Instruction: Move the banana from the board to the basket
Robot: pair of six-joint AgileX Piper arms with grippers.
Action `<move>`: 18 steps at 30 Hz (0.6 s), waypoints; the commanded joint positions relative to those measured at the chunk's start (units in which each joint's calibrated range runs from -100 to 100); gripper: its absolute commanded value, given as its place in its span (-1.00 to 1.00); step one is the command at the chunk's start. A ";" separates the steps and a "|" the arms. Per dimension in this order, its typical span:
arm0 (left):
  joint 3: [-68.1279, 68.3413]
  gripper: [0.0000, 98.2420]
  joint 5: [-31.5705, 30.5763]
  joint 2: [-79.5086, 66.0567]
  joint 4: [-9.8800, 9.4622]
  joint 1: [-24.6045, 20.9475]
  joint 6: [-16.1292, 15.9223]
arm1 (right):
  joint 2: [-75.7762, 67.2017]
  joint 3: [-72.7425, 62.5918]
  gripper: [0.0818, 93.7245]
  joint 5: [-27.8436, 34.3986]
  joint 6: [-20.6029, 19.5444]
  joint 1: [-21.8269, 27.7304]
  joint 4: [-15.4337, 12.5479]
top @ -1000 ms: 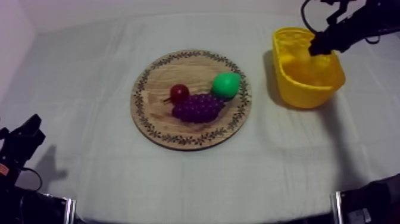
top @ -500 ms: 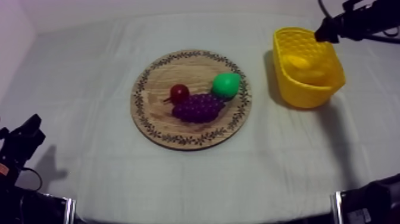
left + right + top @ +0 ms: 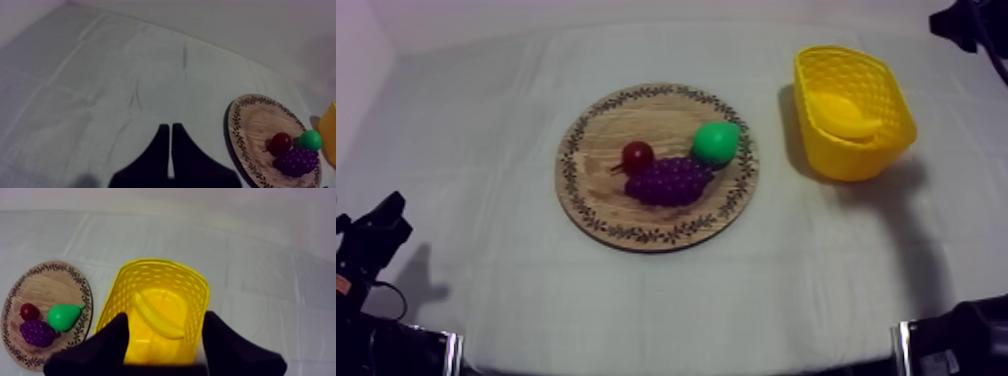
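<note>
Now: banana in the yellow basket.
Your right gripper has lifted away, wide and empty; task looks done.

No writing, label, brand, number or sign can be read on anything here (the round wooden board carries only a dark leafy wreath round its rim, not letters, and the yellow basket shows a plain lattice wall with nothing printed on it).

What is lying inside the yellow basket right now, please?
The banana lies inside the yellow basket; the open right claw covers the basket's near corners.
</note>
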 commanded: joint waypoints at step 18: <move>0.01 -1.00 -0.01 -0.01 -0.02 0.01 0.01 | -36.63 40.61 -0.88 -16.84 3.87 1.56 -2.88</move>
